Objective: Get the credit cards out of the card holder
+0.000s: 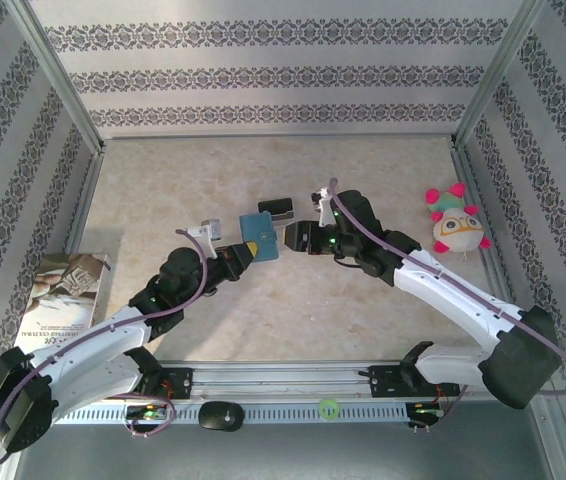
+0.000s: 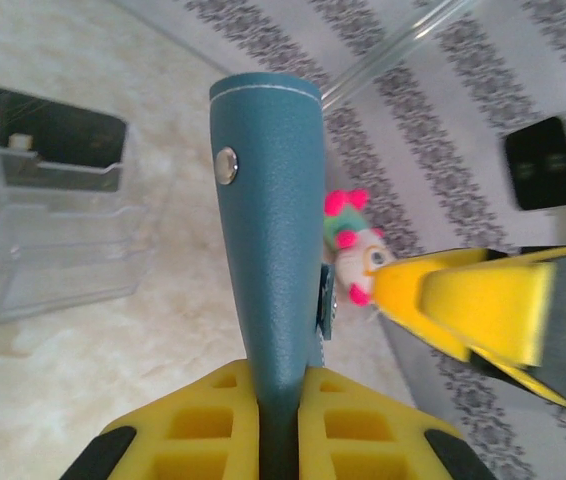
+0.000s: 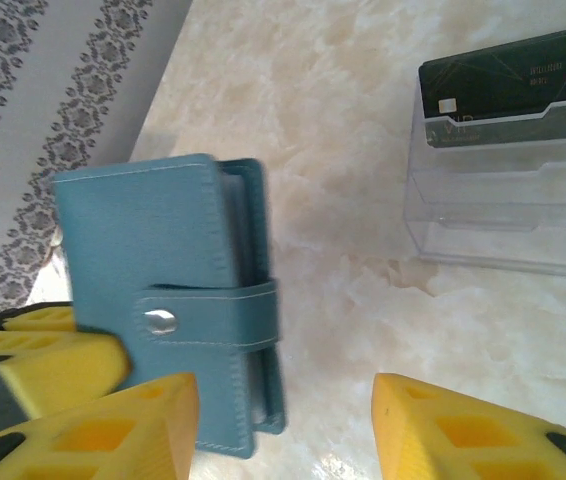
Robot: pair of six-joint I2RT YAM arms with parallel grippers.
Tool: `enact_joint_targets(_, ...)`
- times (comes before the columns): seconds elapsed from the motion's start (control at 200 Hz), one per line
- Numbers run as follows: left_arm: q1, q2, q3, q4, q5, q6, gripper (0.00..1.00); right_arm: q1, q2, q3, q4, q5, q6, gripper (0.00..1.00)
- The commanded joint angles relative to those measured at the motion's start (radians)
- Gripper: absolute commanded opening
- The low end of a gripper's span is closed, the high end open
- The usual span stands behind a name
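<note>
A: Nearest the lens in the left wrist view: the left gripper [image 2: 278,405], its two yellow pads pressed on either side of the card holder [image 2: 268,230]. Clamped on it, no gap visible.

B: Agreed. From that view the holder stands edge-on, rising away from the pads, with the snap button [image 2: 226,165] on its side. Holder's condition?

A: Closed. In the right wrist view the snap tab [image 3: 213,315] wraps across the teal cover and is buttoned. No card pulled out.

B: Where is it over the table?

A: Top view puts the card holder [image 1: 259,238] about mid-table, between the two grippers, held up off the surface by the left gripper [image 1: 241,252].

B: Right gripper?

A: The right gripper [image 3: 283,425] has its jaws spread, a wide stretch of bare table between the yellow fingers. The card holder [image 3: 163,290] sits by the finger on the left of that view. Whether they touch, I cannot tell.

B: Other items?

A: Clear plastic stand [image 3: 508,200] just beyond the holder, toward the far edge, with a dark card [image 3: 508,80] upright in its back slot. Plush toy [image 1: 456,220] near the right edge. Booklet [image 1: 63,300] flat at the left edge.
</note>
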Motion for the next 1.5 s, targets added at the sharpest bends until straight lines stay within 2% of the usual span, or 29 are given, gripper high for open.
enact_joint_targets(0.0,-0.053,0.025,0.069,-0.137,-0.133,0.029,0.0,0.053,0.04,0.071,-0.073,0.112,0.007,0.5)
enact_joint_targets(0.345,-0.131,0.089,0.118,-0.106,-0.192,0.058,0.0,0.14,0.16,0.16,-0.108,0.156,0.022,0.49)
enact_joint_targets(0.59,-0.14,0.091,0.115,-0.069,-0.175,0.063,0.0,0.15,0.196,0.167,-0.122,0.184,0.015,0.44)
enact_joint_targets(0.994,-0.141,0.095,0.112,-0.056,-0.153,0.055,0.0,0.155,0.219,0.191,-0.188,0.341,-0.039,0.35)
enact_joint_targets(1.229,-0.143,0.103,0.11,-0.037,-0.142,0.053,0.0,0.159,0.245,0.205,-0.196,0.345,-0.051,0.32)
enact_joint_targets(1.369,-0.142,0.105,0.107,-0.022,-0.134,0.05,0.0,0.162,0.251,0.208,-0.194,0.347,-0.063,0.2)
enact_joint_targets(1.494,-0.143,0.103,0.103,-0.023,-0.134,0.046,0.0,0.162,0.25,0.201,-0.196,0.371,-0.074,0.04)
